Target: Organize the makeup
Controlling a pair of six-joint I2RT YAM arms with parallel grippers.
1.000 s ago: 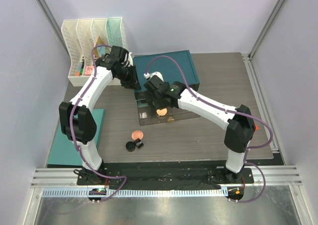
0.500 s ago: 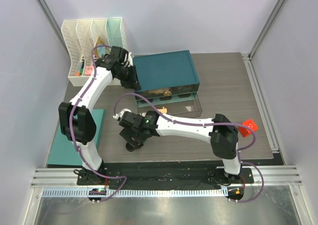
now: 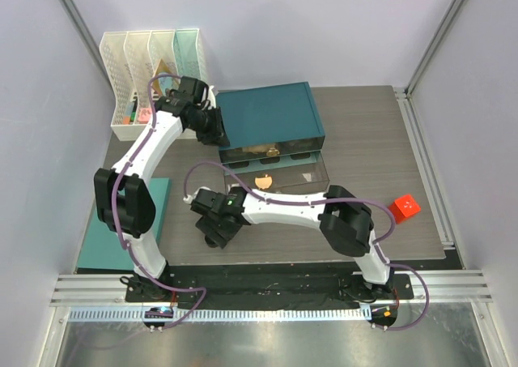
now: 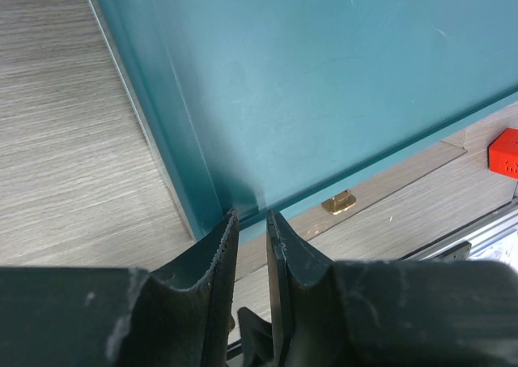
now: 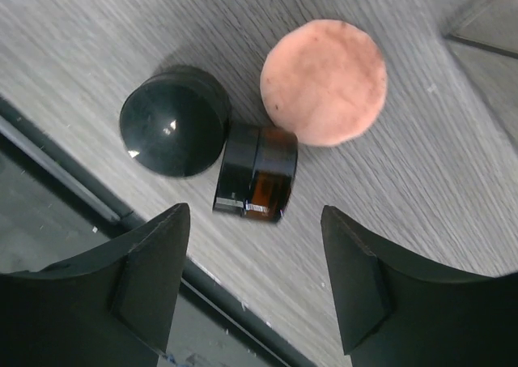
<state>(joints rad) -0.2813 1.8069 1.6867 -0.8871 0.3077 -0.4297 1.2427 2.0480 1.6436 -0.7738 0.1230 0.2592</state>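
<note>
The right fingers (image 5: 150, 290) spread wide and empty over a small dark jar (image 5: 255, 172) on its side, against a black round jar (image 5: 174, 121) and a pink compact (image 5: 324, 82), near the tabletop's (image 5: 429, 213) near edge. The left fingers (image 4: 217, 249) stand narrow at a teal box's (image 4: 324, 75) corner; grip unclear.

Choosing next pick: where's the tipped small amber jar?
The small amber jar lies centre of right wrist view, between glossy black round cap and pink round pad.
</note>
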